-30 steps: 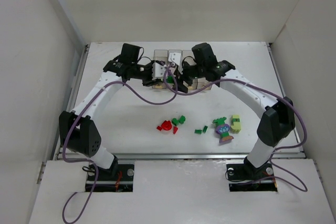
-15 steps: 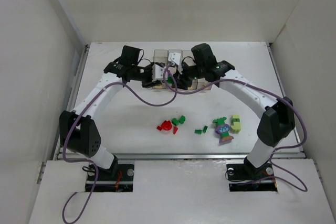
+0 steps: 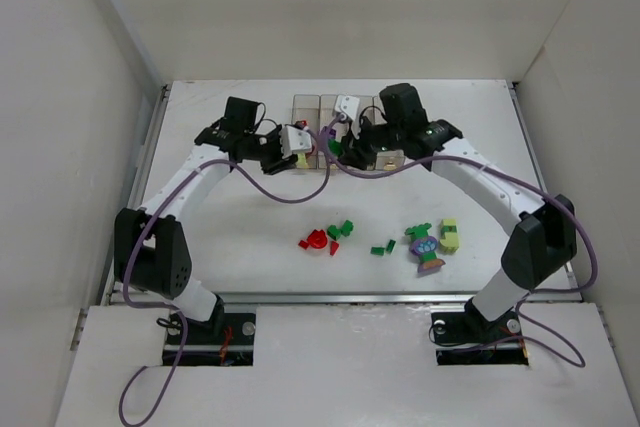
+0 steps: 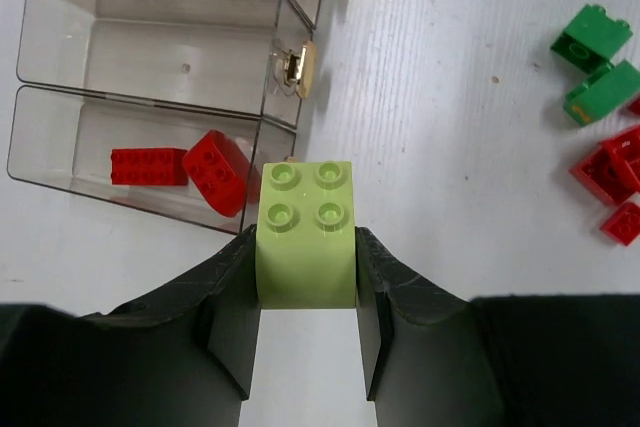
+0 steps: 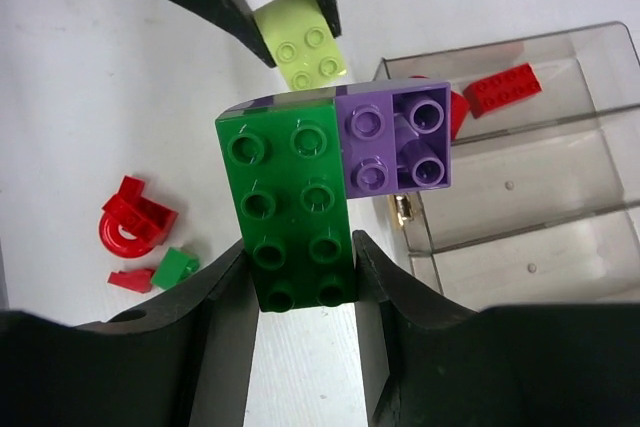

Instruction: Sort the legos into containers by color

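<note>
Both hands have drawn apart from their meeting over the bins (image 4: 150, 42); the left hand (image 4: 305, 272) grips a lime brick (image 4: 305, 217) above the desk (image 4: 450, 147), at the end of the bin holding red bricks (image 4: 150, 165); the right hand (image 5: 300, 277) clamps a green-and-purple clump (image 5: 300, 197) close by. Two risks: the purple half sits outside the grip and may snap off; released now, the lime brick would probably land on the desk or among the red.

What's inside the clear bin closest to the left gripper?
A flat red brick and a tilted red brick lie in the bin. The lime brick in the left gripper hides its near corner.
</note>
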{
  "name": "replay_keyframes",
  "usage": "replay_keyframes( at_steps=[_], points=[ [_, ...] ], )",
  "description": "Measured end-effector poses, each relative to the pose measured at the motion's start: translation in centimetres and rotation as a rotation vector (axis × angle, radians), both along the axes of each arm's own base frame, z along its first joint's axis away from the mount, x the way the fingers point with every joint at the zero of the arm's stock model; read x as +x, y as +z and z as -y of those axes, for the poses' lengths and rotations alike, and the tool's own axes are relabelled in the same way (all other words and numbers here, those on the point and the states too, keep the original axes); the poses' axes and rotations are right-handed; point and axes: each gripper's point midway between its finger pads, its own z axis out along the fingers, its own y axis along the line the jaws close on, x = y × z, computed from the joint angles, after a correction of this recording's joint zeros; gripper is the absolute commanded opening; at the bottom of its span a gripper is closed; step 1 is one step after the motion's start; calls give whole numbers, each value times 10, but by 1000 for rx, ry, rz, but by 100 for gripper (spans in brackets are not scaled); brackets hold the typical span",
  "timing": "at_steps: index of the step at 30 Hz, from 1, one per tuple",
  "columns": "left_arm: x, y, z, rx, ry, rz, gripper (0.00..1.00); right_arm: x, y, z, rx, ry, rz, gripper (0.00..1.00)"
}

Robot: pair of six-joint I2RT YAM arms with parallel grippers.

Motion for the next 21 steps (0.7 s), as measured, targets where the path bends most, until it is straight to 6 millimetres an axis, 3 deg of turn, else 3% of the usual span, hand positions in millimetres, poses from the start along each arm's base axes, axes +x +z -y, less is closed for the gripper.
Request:
replay_keyframes(
  at_steps=[4,7,12,16,21],
  points=[
    [8,2,5,-56,70,-22,0,17,4,15,35,-84,-38,0],
    [17,2,10,-90,160,-39,0,41,4,40,73,-210,-47,0],
    [45,1,46,-118,270,-8,0,74,4,92,88,-473,-45,0],
    [81,-22,80,-103,354,-11,0,87,14,105,103,-582,-12,0],
    [115,-58,94,-65,443,-14,0,95,13,118,112,-656,-8,0]
  ],
)
